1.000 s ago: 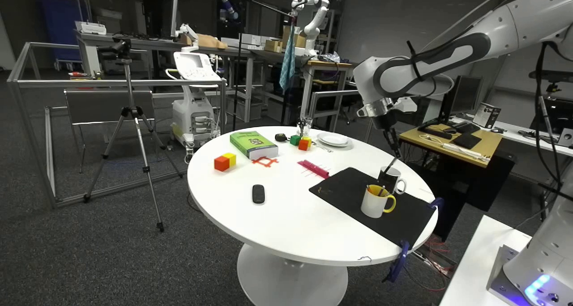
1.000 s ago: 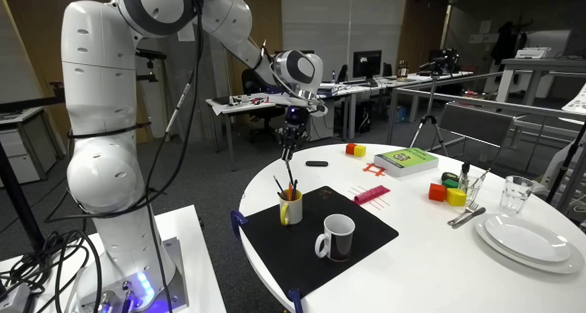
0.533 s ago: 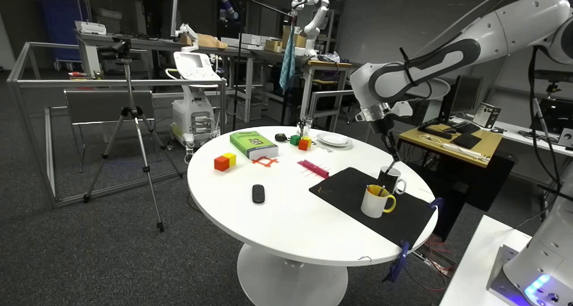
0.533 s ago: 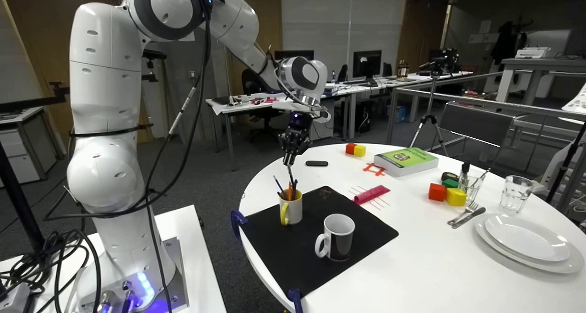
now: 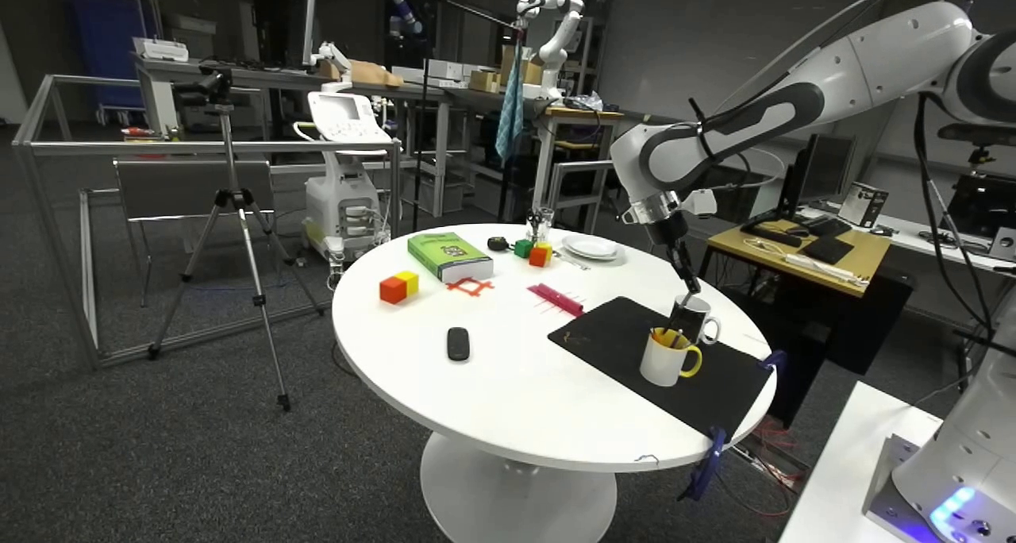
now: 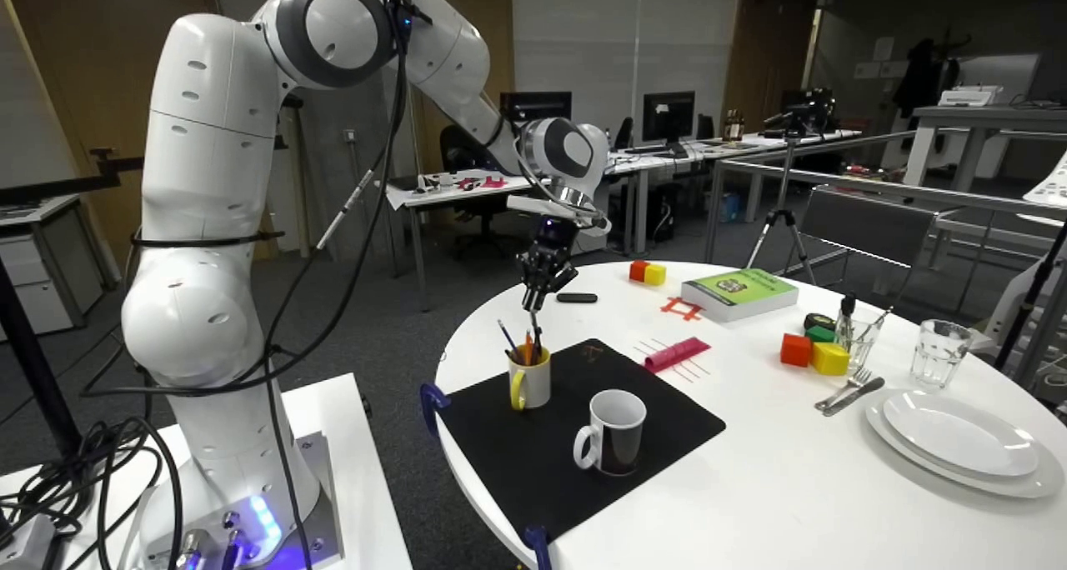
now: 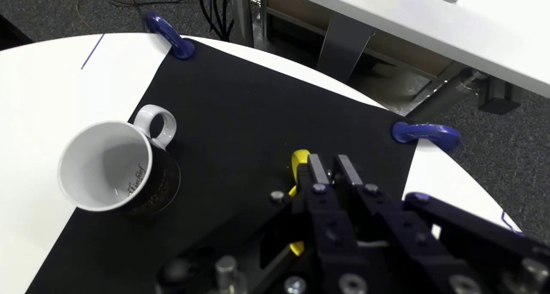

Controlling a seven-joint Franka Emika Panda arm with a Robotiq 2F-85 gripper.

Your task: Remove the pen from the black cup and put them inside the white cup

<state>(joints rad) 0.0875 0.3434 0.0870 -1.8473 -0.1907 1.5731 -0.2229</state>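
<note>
My gripper [image 6: 533, 305] is directly over the white cup [image 6: 538, 389], pointing down at a slant. It is shut on a dark pen [image 6: 534, 322], whose lower end reaches the cup's mouth among the pens [image 6: 528, 349] standing there. How deep that end sits I cannot tell. The wrist view shows my gripper [image 7: 330, 157] with a narrow gap between its fingers; the pen is mostly hidden there. Only the white cup's yellow handle [image 7: 299, 157] and bits of rim show past them. The black cup [image 7: 161, 184] stands upright to one side, its white inside holding nothing visible.
Both cups rest on a black mat [image 6: 583, 495] fixed by blue clamps [image 6: 538, 545] at the round table's edge. A pink roll [image 6: 677, 355], a remote [image 6: 577, 297], a green book [image 6: 739, 293], blocks [image 6: 796, 350], glasses [image 6: 942, 353] and plates [image 6: 959, 432] lie farther off.
My gripper has come down with the pen, shifting left in an exterior view and right in another. The pen's visible length above the white cup has shortened. Both cups have stayed put.
</note>
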